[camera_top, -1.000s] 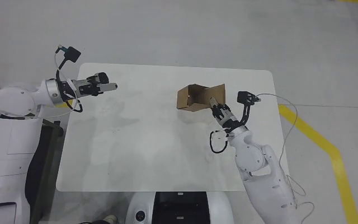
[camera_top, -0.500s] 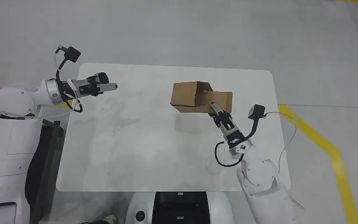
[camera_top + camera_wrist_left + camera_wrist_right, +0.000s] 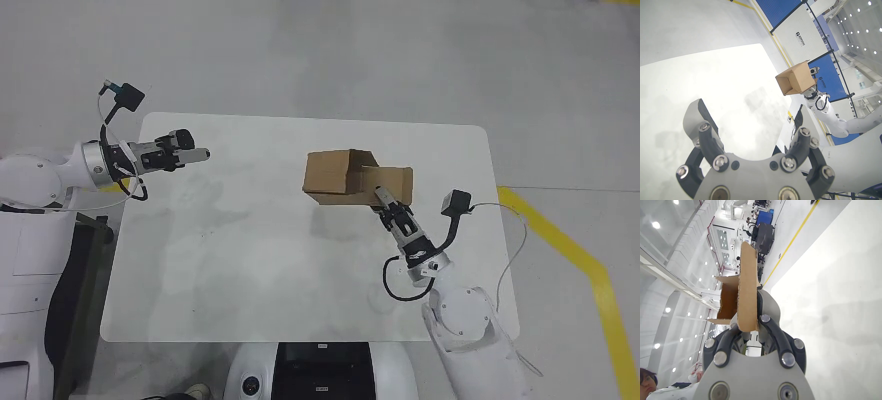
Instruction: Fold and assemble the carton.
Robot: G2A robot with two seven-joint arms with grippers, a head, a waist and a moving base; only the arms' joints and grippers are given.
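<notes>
A: What's the rm like?
B: I see a white desk point(image 3: 250, 260), rounded corners, on pale grey floor point(image 3: 300, 60). Yellow line point(image 3: 556, 233) bends along floor, right of desk. Blue & white panels point(image 3: 800, 30) behind, round ceiling lights point(image 3: 656, 224) in rows.

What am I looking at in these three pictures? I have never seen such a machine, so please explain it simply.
This is a robot with two arms at a white rounded table. One picture looks down from a camera above the arms; the other two come from a camera on each wrist. The right arm's fingers are shut on a flap of a brown cardboard carton, half folded, with one end open. The left arm's fingers are spread open and hold nothing, near a table corner, far from the carton. The carton does not touch the table; it is held up in the air.
</notes>
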